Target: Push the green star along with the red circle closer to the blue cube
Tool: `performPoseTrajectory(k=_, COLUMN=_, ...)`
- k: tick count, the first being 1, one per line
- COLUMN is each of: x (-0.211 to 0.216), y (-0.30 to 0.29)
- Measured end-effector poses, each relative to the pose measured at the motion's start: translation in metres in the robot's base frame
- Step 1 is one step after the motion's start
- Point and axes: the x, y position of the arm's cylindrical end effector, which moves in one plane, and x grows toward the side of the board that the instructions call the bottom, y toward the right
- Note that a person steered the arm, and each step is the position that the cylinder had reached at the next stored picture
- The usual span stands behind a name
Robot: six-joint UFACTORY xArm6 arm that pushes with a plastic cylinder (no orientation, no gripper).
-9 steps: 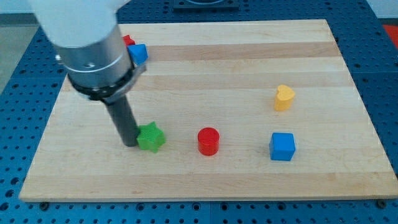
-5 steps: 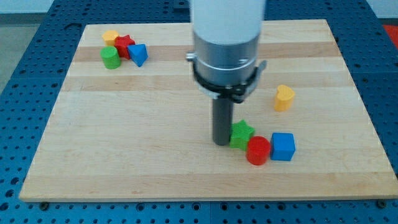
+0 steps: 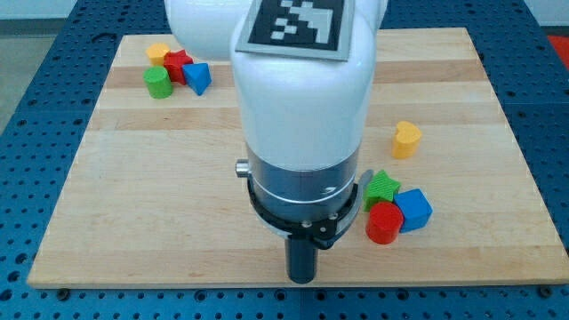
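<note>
Rod and blocks on the pale wooden board (image 3: 498,267): my tip (image 3: 302,281), the lower end of the straight dark rod, sits near the view's bottom edge of the board, left of and apart from the cluster at the view's right, touching no block. There are no jaws on this rig; the rod is a bare pusher and holds nothing.

The small green star-shaped block (image 3: 382,188) stands against the upper left of the small blue cube (image 3: 413,210), and the small red cylinder, the task's red circle (image 3: 384,222), sits just below the star and against the cube's left side. From what I see, all three appear to touch, so I judge the push essentially done.

The risk from here is my own arm. Its broad white body (image 3: 302,98) hangs over the board's middle and hides part of it from me, and the rod is close to the board's lower edge. A sweep toward the view's right at this height would catch the red cylinder first and scatter the group, or drive the cube toward the board's right edge. A yellow heart-like block (image 3: 406,140) stands above the cluster, well apart; four more blocks at the view's top left, a yellow one (image 3: 158,52), a red star (image 3: 178,64), a green cylinder (image 3: 158,82) and a blue wedge-like block (image 3: 197,77), are far out of harm's way.
</note>
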Motion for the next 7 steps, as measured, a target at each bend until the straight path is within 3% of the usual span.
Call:
performPoseTrajectory(k=1, x=-0.022, y=0.028)
performPoseTrajectory(k=5, x=0.000, y=0.076)
performPoseTrajectory(k=7, x=-0.073, y=0.076)
